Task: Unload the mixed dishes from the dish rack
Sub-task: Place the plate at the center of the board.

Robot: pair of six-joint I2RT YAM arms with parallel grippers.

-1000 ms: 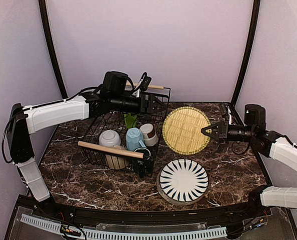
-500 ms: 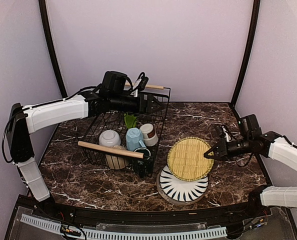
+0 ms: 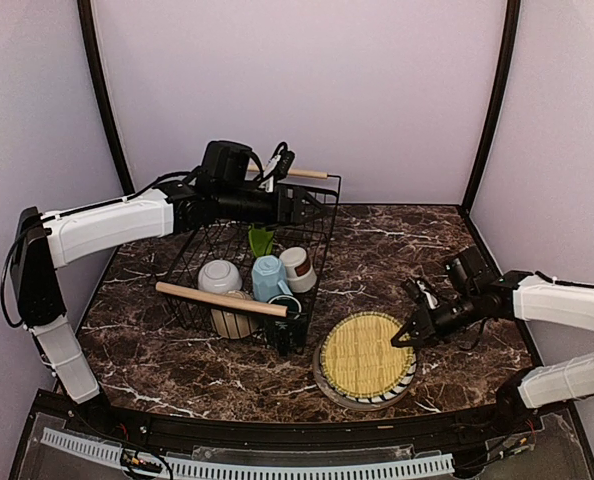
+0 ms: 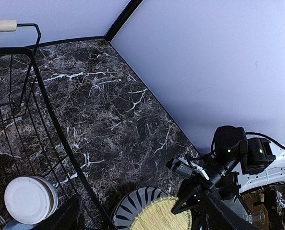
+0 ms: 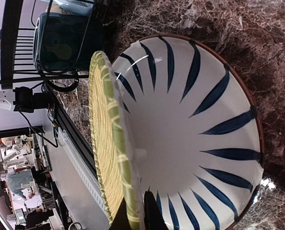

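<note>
The dish rack (image 3: 205,252) is a black wire basket with wooden handles at centre left. In it are a white bowl (image 3: 220,276), a light blue mug (image 3: 269,277), a brown-white cup (image 3: 298,267), a cream bowl (image 3: 234,322), a dark green mug (image 3: 287,320) and a lime-green piece (image 3: 262,241). My right gripper (image 3: 404,338) is shut on the rim of a yellow woven plate (image 3: 365,353), which is tilted just over the striped plate (image 3: 405,384). The wrist view shows the woven plate (image 5: 109,134) above the striped plate (image 5: 190,124). My left gripper (image 3: 313,207) is open and empty above the rack's far right corner.
The rack's near wooden handle (image 3: 222,298) crosses over the bowls, and the far handle (image 3: 312,174) is behind my left wrist. Dark marble table (image 3: 397,250) lies to the right of the rack. Walls stand close on three sides.
My right gripper carried the yellow woven plate from upright at the right middle forward and down, tipping it over the striped plate. My left arm has barely moved.
</note>
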